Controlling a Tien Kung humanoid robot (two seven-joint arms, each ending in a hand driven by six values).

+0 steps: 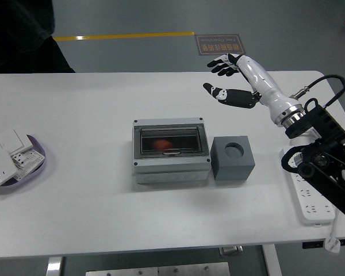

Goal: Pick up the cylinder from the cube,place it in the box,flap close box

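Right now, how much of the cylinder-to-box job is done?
It looks finished. The cube's round socket is empty, something orange shows through the box's transparent flap, and that flap lies shut. Nothing is in hand: the right hand is open, raised above the table's far right. No step appears left.
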